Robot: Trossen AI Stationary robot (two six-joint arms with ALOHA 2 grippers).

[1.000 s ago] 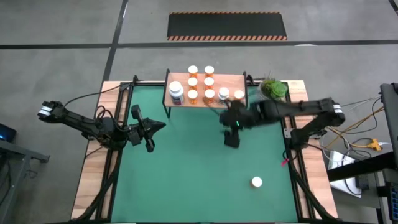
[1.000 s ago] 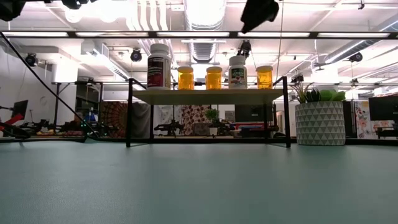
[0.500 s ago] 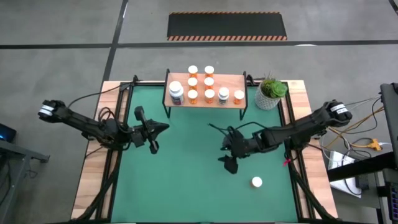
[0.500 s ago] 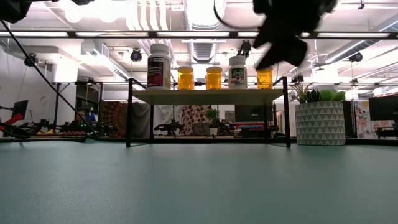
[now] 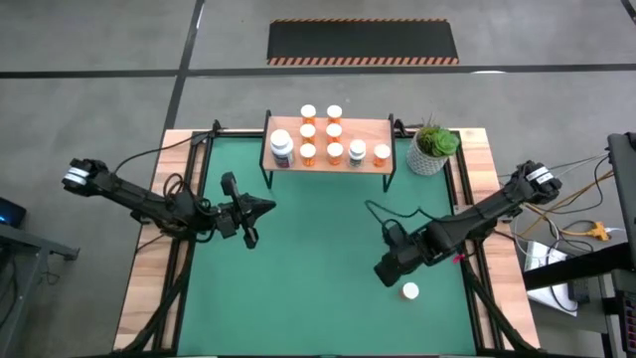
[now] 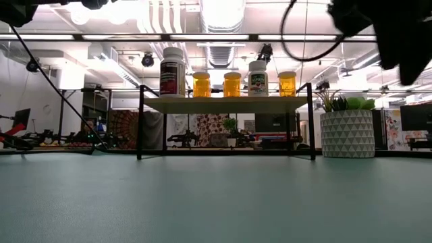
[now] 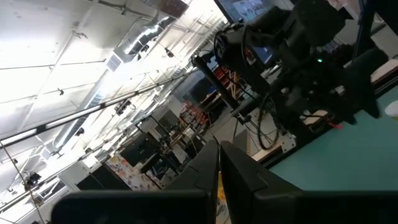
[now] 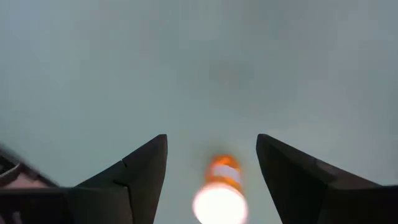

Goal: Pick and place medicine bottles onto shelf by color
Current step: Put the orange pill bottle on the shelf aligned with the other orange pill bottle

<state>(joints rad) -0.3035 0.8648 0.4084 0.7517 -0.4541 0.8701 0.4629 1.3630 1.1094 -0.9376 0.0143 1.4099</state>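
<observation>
Presently the right hand (image 8: 211,171) hovers with fingers spread above a lone orange bottle (image 8: 219,190), which stands on the green mat (image 5: 298,268) between them, untouched. Left hand (image 5: 260,207), pressed together, waits over the mat's left side; nine bottles stand on the shelf (image 5: 370,131).

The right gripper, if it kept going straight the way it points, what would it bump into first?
Probably the lone orange bottle on the green mat. The right gripper points down at it with jaws open on either side; how far apart they are is unclear.
</observation>
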